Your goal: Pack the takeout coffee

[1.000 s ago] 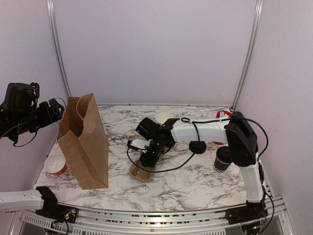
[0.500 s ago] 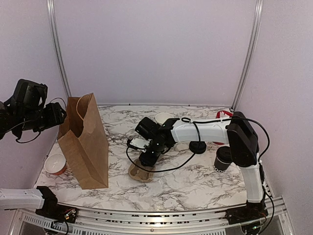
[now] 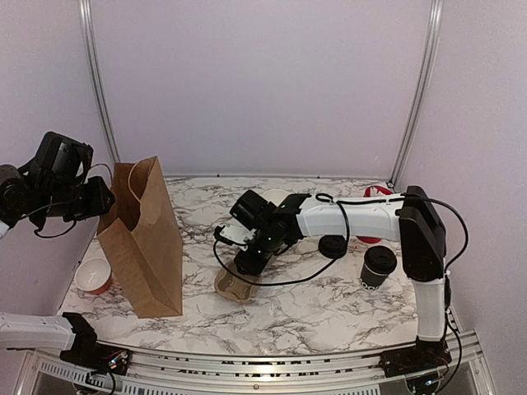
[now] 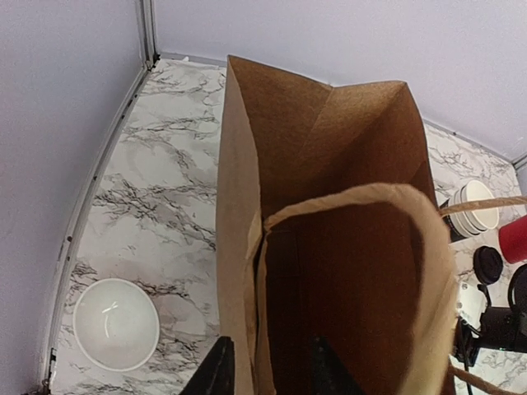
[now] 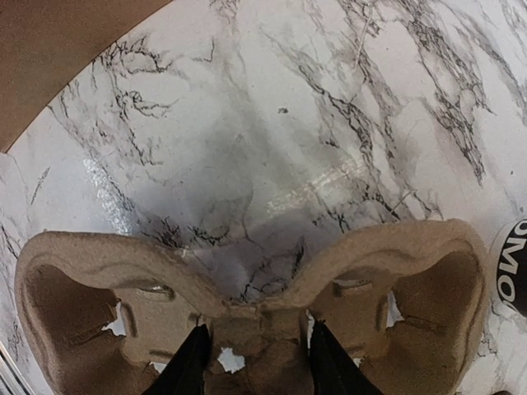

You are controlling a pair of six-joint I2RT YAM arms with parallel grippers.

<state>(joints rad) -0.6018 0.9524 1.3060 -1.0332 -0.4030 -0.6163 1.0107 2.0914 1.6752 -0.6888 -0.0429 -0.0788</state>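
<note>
Standing upright on the right part of the marbled desk (image 3: 329,317): takeout coffee (image 3: 379,267), a black cup with a black lid, white lettering low on its side. Nothing grips it; it is just beside the right arm's upright link.

Left fingers (image 4: 219,374): partly open and raised at the mouth of the paper bag (image 3: 142,243). They straddle the near wall at its top edge, one finger outside, one inside. Whether they touch the paper cannot be told.

Paper bag: brown, upright, mouth open, on the left part of the desk.

Right fingers (image 5: 194,362): closed on the middle bridge of the cup carrier (image 5: 247,280), one finger on each side.

Cup carrier: brown moulded pulp with two empty wells showing, at mid-desk, between bag and coffee.

Loose lid (image 3: 333,245): black, flat on the desk, near the coffee.

Stack of cups (image 4: 473,206): white-rimmed, toward the back, partly hidden behind the right arm in the top view.

Bowl (image 3: 93,274): white inside, empty, left of the bag.
</note>
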